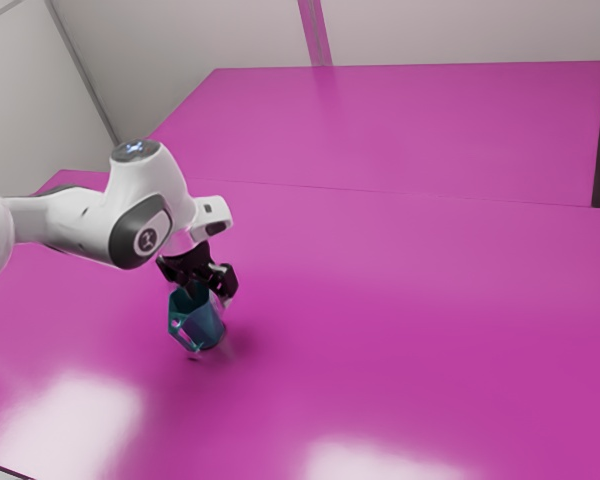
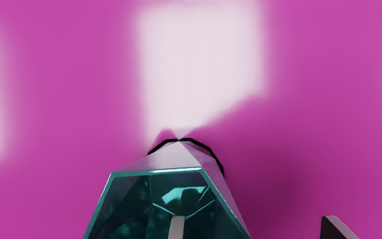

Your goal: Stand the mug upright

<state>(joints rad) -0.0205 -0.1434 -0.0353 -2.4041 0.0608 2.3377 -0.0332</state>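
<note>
The gripper is low over the table at the teal mug, one finger reaching into its mouth and the other outside its wall. The faceted mug stands upright, its mouth toward the hand and its handle on the exterior view's left side. In the wrist view the gripper stands open: one fingertip shows inside the mug, the other beyond its rim with a gap to the wall. A thin black curved edge shows behind the mug's far end. The mug's underside is hidden.
The glossy magenta table extends around the mug, with bright reflections on it. A magenta surface lies farther back, before pale walls. The arm comes in from the exterior view's left.
</note>
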